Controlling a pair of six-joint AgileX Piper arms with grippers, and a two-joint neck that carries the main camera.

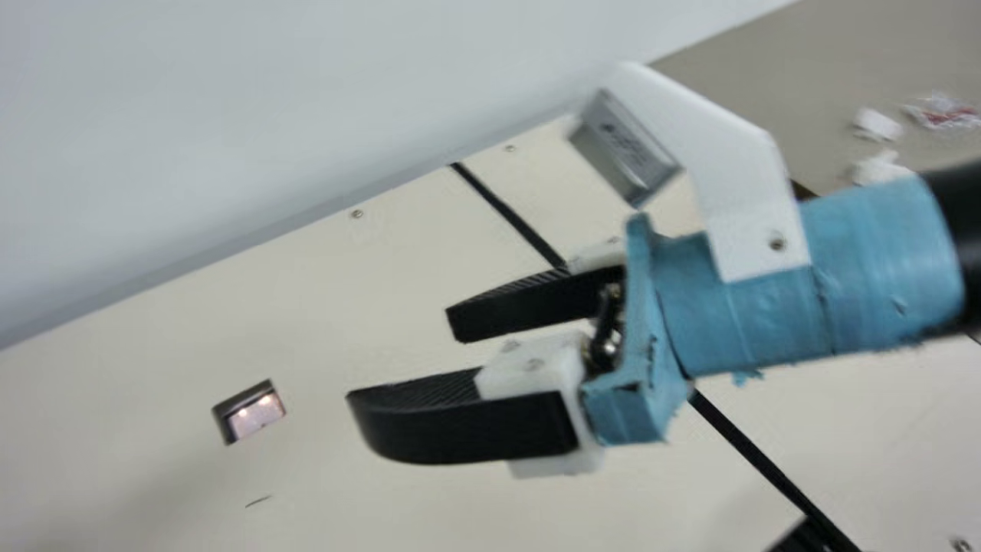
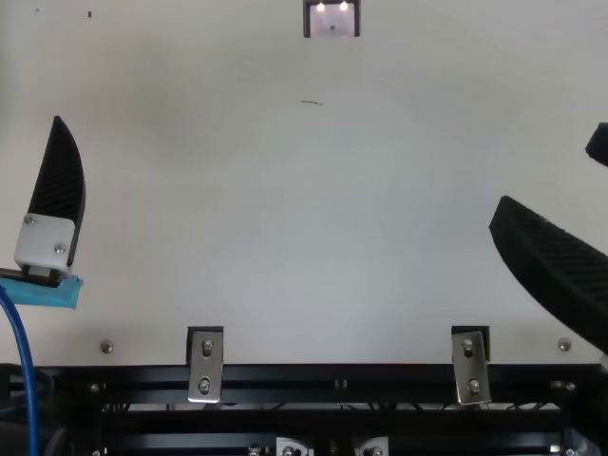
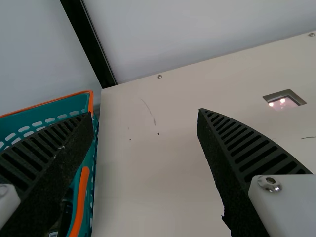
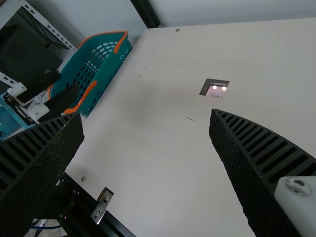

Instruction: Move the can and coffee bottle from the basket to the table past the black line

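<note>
In the main view my right gripper (image 1: 400, 359) is spread open above the table beside the black line (image 1: 510, 216), holding nothing; the right wrist view has the same gripper (image 4: 145, 113) over bare table. My left gripper (image 2: 59, 185) is at the left edge of the top view. From its own wrist view, the left gripper (image 3: 146, 112) is open and empty, one finger overlapping the teal basket (image 3: 88, 197) with orange trim. Something dark (image 3: 64, 217) lies low in that basket, mostly hidden by the finger. The basket (image 4: 101, 89) also shows in the right wrist view, beside the table's edge.
A square recess with a shiny plate (image 1: 257, 414) is set into the cream table (image 2: 304, 237). Metal brackets (image 2: 205, 366) sit along the table's front rail. White scraps (image 1: 877, 125) and a clear wrapper (image 1: 943, 113) lie beyond the table at the main view's upper right.
</note>
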